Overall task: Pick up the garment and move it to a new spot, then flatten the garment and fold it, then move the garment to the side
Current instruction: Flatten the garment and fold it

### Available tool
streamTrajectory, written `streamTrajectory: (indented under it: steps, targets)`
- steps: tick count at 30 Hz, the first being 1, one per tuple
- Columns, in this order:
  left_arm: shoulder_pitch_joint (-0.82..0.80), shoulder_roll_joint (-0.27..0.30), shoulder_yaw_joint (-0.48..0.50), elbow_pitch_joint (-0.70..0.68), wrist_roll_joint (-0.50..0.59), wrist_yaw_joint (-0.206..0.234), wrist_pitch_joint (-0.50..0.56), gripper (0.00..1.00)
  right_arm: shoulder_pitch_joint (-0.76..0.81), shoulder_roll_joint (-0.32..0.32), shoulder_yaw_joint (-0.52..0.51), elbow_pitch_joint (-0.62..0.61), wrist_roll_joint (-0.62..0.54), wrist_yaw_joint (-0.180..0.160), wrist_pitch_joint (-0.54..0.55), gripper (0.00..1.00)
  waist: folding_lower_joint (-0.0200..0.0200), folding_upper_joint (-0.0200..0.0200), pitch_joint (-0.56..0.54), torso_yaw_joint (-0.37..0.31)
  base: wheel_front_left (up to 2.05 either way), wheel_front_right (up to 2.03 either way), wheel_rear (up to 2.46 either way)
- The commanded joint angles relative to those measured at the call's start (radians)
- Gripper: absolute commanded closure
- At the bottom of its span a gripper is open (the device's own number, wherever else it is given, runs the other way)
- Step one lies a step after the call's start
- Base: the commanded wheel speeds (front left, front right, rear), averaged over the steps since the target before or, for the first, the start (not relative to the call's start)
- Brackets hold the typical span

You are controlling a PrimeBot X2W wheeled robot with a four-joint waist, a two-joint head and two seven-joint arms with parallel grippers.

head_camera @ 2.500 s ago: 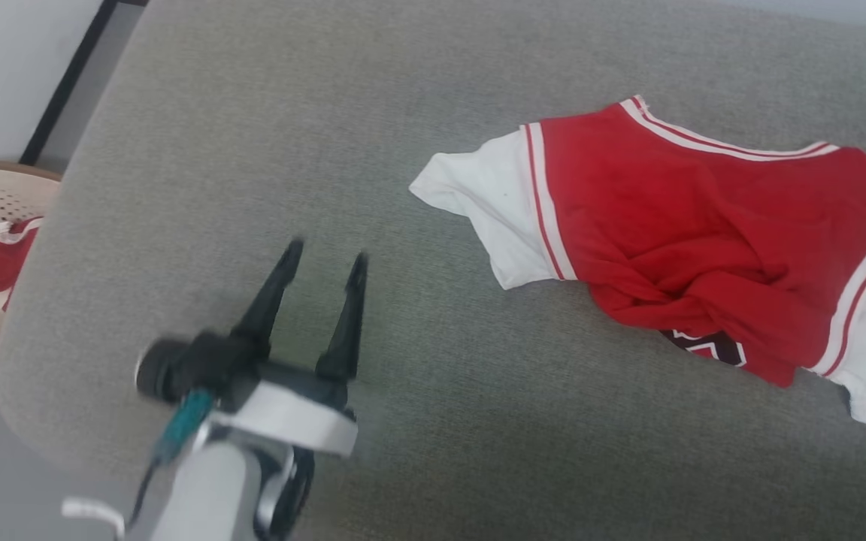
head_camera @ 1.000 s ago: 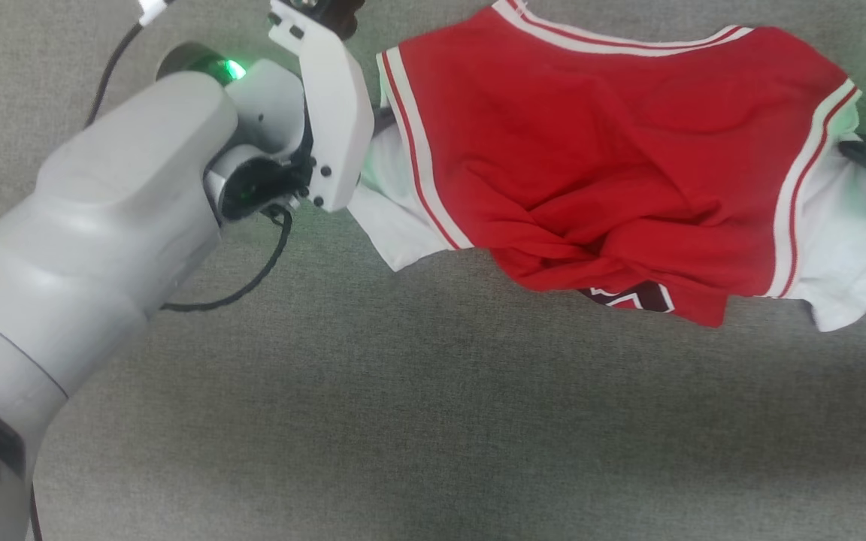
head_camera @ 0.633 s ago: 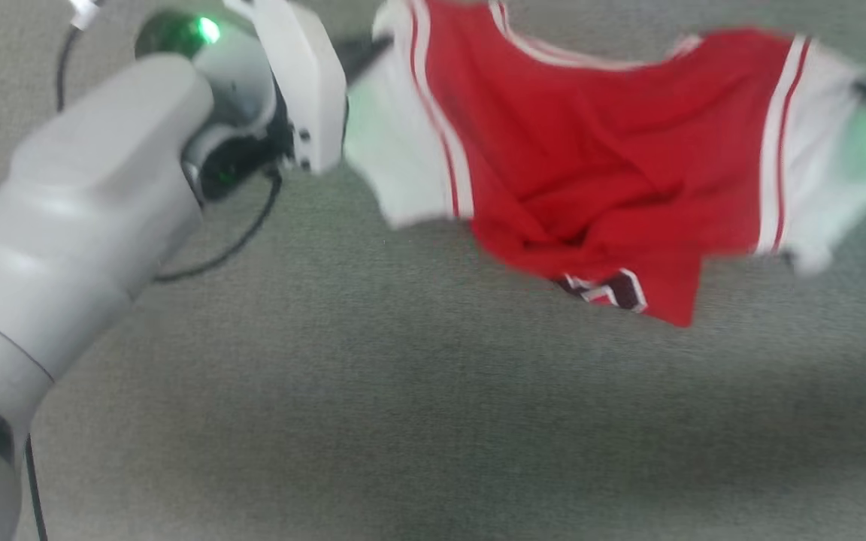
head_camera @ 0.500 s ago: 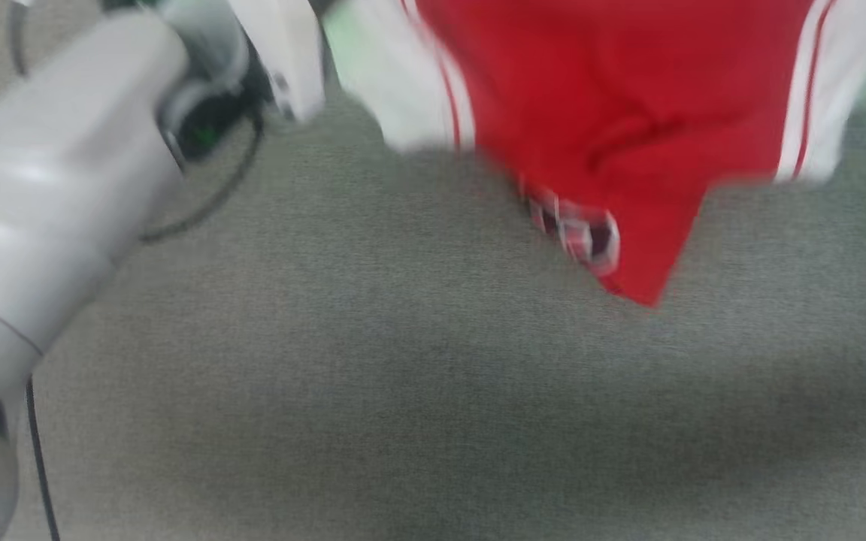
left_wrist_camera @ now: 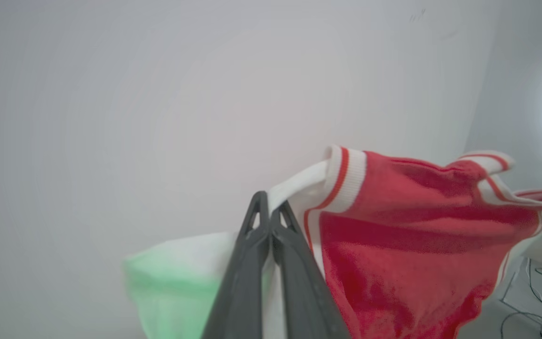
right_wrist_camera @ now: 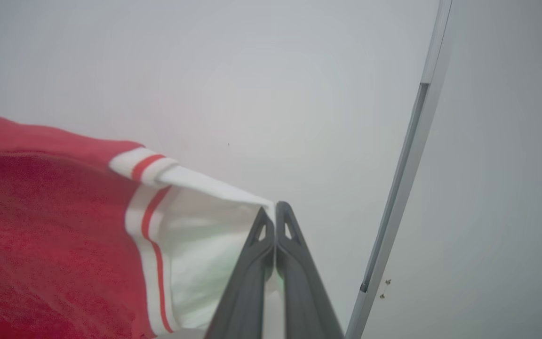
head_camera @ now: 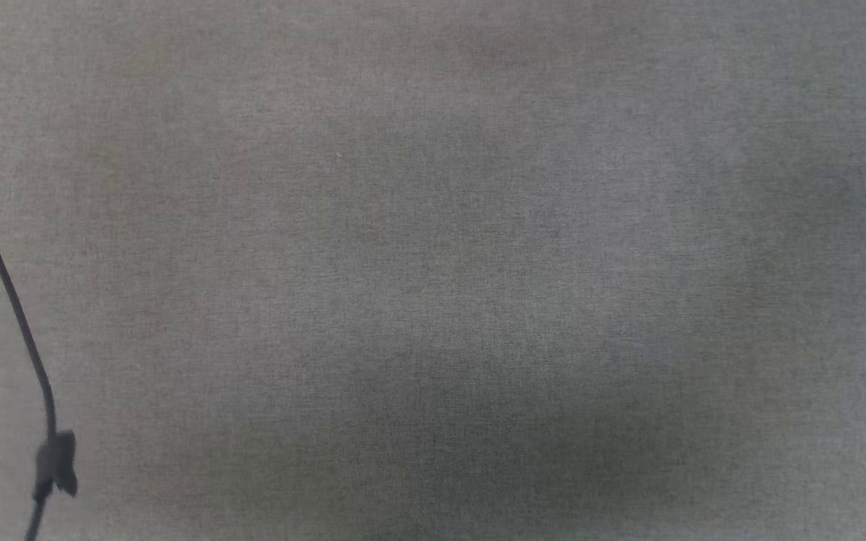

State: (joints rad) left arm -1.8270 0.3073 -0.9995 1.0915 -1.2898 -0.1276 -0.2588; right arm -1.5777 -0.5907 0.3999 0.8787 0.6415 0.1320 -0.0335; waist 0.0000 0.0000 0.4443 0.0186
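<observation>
One shirt (left_wrist_camera: 417, 235); two grippers, left gripper (left_wrist_camera: 269, 210) and right gripper (right_wrist_camera: 275, 213), both clamped on it. Grey surface (head_camera: 433, 270), one cable (head_camera: 4, 278) far left; white wall (left_wrist_camera: 158, 94).

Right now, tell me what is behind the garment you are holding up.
Behind the garment, pinched at each white sleeve by the left gripper and right gripper, stands a plain pale wall. The cloth hides whatever lies directly behind it.

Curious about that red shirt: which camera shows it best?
The left wrist view: the garment stretches from the white sleeve pinched in the left pincer across its red body to the far trim. The right wrist view crops its red body beside the sleeve held by the right pincer. The head view faces grey upholstery.
</observation>
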Motion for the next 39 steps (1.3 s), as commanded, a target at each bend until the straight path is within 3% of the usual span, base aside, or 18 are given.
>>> streamTrajectory:
  steps: [1,7,13,20,28,39]
  targets:
    - [-0.034,0.014,0.042,0.004,0.026,0.003,-0.008,1.0,-0.024,0.011,-0.001,0.025,-0.011,-0.003,-0.014,1.0,0.0,0.0,0.005,0.0,0.0,0.0,0.0]
    - [0.052,0.004,0.186,-0.047,0.098,-0.001,-0.007,1.0,0.0,0.007,0.049,0.08,-0.019,-0.003,-0.043,1.0,0.0,0.0,-0.004,0.008,0.0,0.0,0.0]
    - [0.398,0.05,0.114,-0.285,0.045,-0.003,-0.007,1.0,0.269,-0.029,0.152,-0.013,0.106,-0.002,-0.04,1.0,0.0,0.0,-0.032,0.019,0.0,0.0,0.0]
    - [0.762,0.154,0.045,-0.567,-0.062,-0.003,-0.007,1.0,0.627,-0.135,0.218,-0.258,0.294,-0.002,0.017,1.0,0.0,0.0,-0.057,0.031,0.0,0.0,0.0]
    - [1.09,0.245,0.011,-0.79,-0.086,-0.003,-0.008,1.0,1.087,-0.276,0.168,-0.548,0.417,-0.002,0.082,1.0,0.0,0.0,-0.125,0.069,0.0,0.0,0.0]
    - [1.326,0.394,-0.005,-0.956,-0.103,-0.003,-0.008,1.0,1.489,-0.296,0.002,-0.753,0.433,-0.002,0.222,1.0,0.0,0.0,-0.17,0.066,0.0,0.0,0.0]
